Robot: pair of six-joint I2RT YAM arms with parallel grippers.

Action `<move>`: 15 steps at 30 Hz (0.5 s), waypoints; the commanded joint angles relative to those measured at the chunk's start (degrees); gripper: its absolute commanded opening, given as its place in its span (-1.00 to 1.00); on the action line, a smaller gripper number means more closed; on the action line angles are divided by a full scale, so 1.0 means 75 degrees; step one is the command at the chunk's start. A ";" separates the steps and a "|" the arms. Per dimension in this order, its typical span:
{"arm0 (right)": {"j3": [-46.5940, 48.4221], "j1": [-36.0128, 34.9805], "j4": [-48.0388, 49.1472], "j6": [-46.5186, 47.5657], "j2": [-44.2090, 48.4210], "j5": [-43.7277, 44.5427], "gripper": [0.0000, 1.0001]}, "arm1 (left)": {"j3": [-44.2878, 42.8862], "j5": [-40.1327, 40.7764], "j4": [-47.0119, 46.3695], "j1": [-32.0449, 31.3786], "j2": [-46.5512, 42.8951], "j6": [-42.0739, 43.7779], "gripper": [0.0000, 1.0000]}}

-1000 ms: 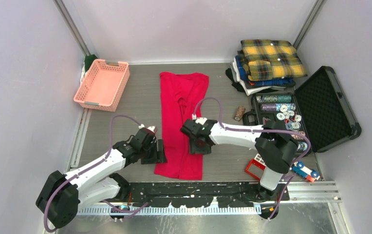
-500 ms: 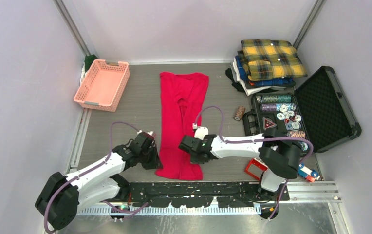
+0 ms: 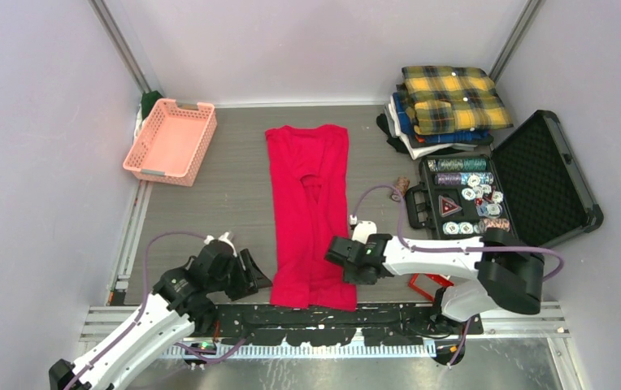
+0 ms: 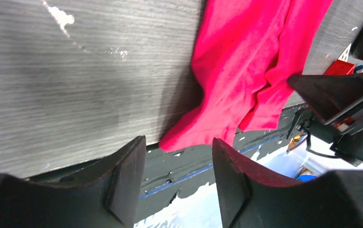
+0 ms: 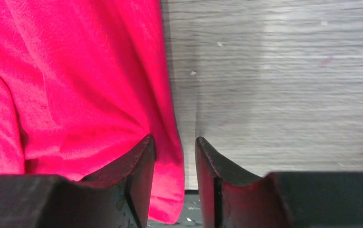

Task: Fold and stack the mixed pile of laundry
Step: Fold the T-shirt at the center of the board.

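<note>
Plain red T-shirt (image 3: 311,215), yellow-and-black plaid shirt (image 3: 452,99), pink basket (image 3: 169,145).

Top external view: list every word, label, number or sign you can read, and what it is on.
No legible words or numbers in any view.
Red triangle sign, no readable text: on the black card in the open poker chip case.
Markings on the poker chips: too small to read.
Any print on the small red box: too blurred to read.

One garment and a stack of others, well apart.
We see the red T-shirt (image 3: 311,219) folded lengthwise into a narrow, rumpled strip in the middle, collar far, hem near; the yellow plaid shirt (image 3: 453,99) lies neatly folded atop the far-right stack (image 3: 409,140).
</note>
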State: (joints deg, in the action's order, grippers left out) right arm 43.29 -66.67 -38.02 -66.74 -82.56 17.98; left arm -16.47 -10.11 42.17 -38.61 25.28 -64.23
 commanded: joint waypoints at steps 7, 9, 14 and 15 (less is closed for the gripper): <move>0.0504 -0.0022 -0.1895 -0.0429 0.1927 0.1204 0.21 | -0.0334 0.0256 0.0721 0.0004 -0.0236 0.0376 0.42; 0.0290 -0.0017 -0.1722 -0.0500 0.2155 0.1026 0.21 | -0.0242 -0.0029 0.0339 -0.0011 0.0153 0.0441 0.42; -0.0662 -0.0019 -0.0467 -0.0759 0.2518 0.0020 0.15 | -0.0066 -0.0325 -0.0298 -0.0058 0.0607 0.0524 0.40; -0.0955 -0.0024 -0.0089 -0.0842 0.2523 -0.0329 0.11 | 0.0010 -0.0388 -0.0450 -0.0063 0.0597 0.0526 0.37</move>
State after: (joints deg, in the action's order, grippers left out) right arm 41.65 -66.67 -46.72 -69.56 -64.90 21.21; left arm -17.50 -10.24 44.95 -38.65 29.41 -61.82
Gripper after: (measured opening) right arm 0.584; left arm 0.704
